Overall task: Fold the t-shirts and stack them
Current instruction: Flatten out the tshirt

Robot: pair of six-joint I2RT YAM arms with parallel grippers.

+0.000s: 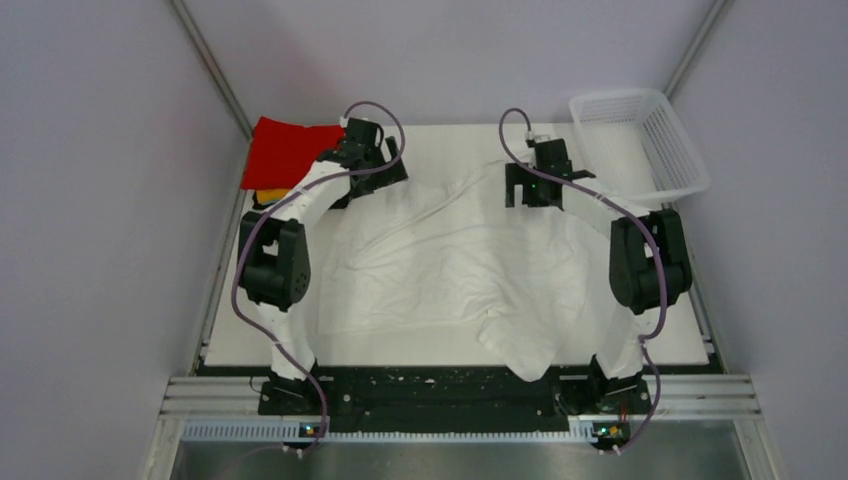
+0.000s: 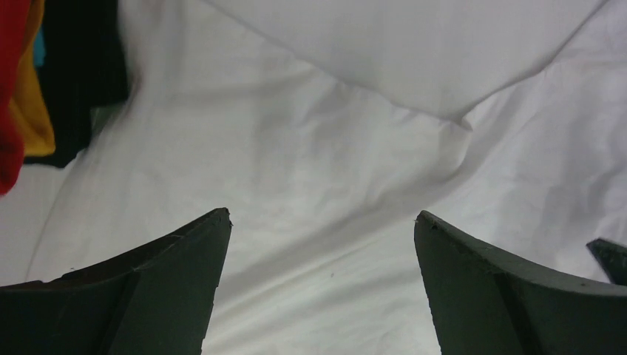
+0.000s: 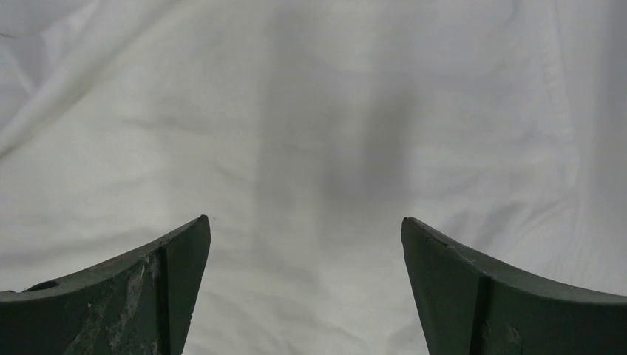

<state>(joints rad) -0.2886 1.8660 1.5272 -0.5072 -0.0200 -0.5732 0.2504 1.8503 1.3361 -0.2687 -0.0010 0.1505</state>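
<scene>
A wrinkly white t-shirt [image 1: 455, 260] lies spread over the middle of the table, one part hanging over the near edge. A red t-shirt [image 1: 283, 150] sits at the far left corner with an orange-yellow one [image 1: 268, 195] peeking out below it. In the left wrist view the red [image 2: 11, 81], orange-yellow [image 2: 33, 103] and black [image 2: 81, 74] t-shirts show at the left edge. My left gripper [image 1: 375, 165] [image 2: 322, 216] hovers open over the white cloth's far left part. My right gripper [image 1: 535, 185] [image 3: 304, 219] stands open above its far right part, holding nothing.
A white plastic mesh basket [image 1: 640, 140] stands at the far right corner of the table. Grey walls close in the sides and back. The arm bases sit on a black rail at the near edge.
</scene>
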